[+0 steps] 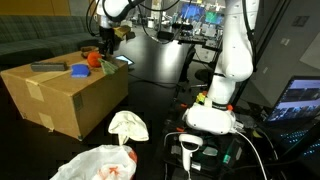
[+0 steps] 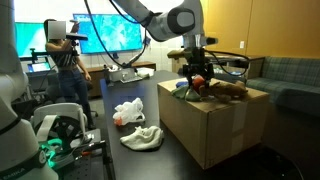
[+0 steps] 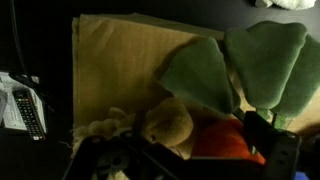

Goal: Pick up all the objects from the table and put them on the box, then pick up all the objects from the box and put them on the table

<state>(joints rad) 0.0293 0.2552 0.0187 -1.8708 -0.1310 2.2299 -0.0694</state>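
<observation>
A cardboard box (image 1: 65,100) stands on the dark table and also shows in an exterior view (image 2: 215,125). On its top lie an orange toy (image 1: 93,60), a blue object (image 1: 78,70), a dark flat object (image 1: 48,66) and a tan plush (image 2: 231,90). My gripper (image 1: 104,48) hangs low over the box top in both exterior views (image 2: 197,68). In the wrist view the gripper (image 3: 190,155) is open, with the orange toy (image 3: 228,140) and the tan plush (image 3: 165,125) between its fingers, next to a green cloth (image 3: 240,65).
A white cloth (image 1: 128,124) and a white plastic bag (image 1: 95,163) lie on the table beside the box. The robot base (image 1: 215,110) stands nearby. A person (image 2: 65,60) stands by monitors. A remote (image 3: 28,112) lies left of the box.
</observation>
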